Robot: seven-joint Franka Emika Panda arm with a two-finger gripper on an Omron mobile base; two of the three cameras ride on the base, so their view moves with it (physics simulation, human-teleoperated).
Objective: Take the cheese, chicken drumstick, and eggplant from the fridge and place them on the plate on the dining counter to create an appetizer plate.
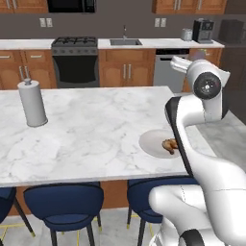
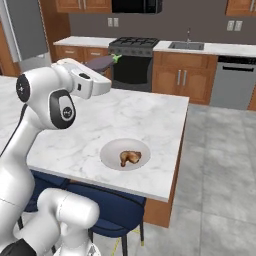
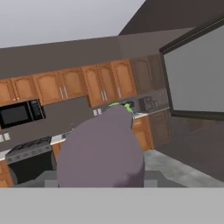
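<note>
From the right side, the arm reaches out level over the dining counter (image 2: 150, 112), and the eggplant (image 2: 101, 62) juts from the end of the hand, dull purple with a green stem tip pointing toward the stove (image 2: 132, 50). The gripper (image 2: 100, 65) itself partly hides that lump, so I'd only say it looks clamped on the eggplant; the fingers can't be made out clearly. Looking along the hand, the eggplant (image 3: 101, 153) sits right up against the camera, its green cap (image 3: 124, 106) at the far end.

Below and well apart from the hand, the plate (image 2: 107, 152) rests near the counter's near edge, with the chicken drumstick (image 2: 129, 158) lying on it. From the left side the plate (image 1: 151, 142) and drumstick (image 1: 169, 145) are partly covered by the arm. A paper towel roll (image 1: 32, 103) stands upright on the counter's far left.
</note>
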